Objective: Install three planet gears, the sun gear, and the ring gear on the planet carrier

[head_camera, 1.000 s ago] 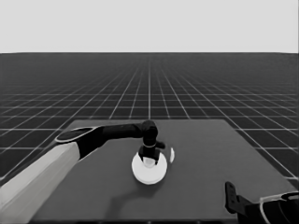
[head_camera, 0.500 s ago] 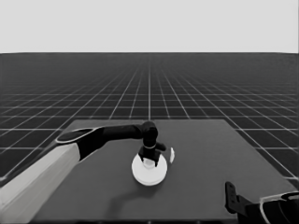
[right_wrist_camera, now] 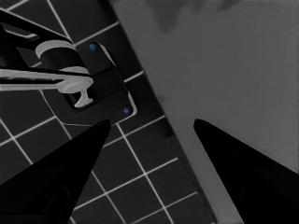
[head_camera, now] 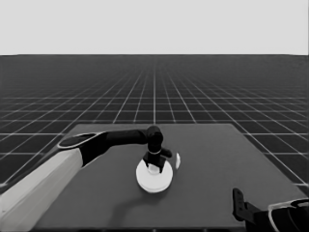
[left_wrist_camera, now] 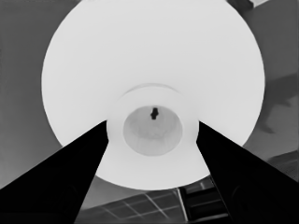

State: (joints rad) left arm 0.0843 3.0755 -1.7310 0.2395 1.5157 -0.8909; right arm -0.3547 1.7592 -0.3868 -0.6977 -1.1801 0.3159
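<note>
The larger round part (head_camera: 153, 178), the ring gear, sits at the table's middle, white with a raised centre. In the left wrist view the larger round part (left_wrist_camera: 140, 60) fills the picture. My left gripper (left_wrist_camera: 153, 127) stands straight above it, its fingers (left_wrist_camera: 70, 182) pressed against both sides of the raised hub (left_wrist_camera: 152, 100). From the head view the left gripper (head_camera: 153, 164) reaches in from the left. A second white edge (head_camera: 155, 190) shows just under the disc; I cannot tell whether it is the planet carrier. No planet gears show. The right gripper (head_camera: 240, 205) is parked at the lower right, open.
A thin white piece (head_camera: 177, 160) stands just right of the disc. The left arm's pale part (head_camera: 38, 193) fills the lower left corner. In the right wrist view the table's corner (right_wrist_camera: 224, 70) meets the floor grid, with dark machinery (right_wrist_camera: 88, 88) beyond it.
The larger round part and the left gripper on it have sunk a little toward the table. The right arm has not moved.
</note>
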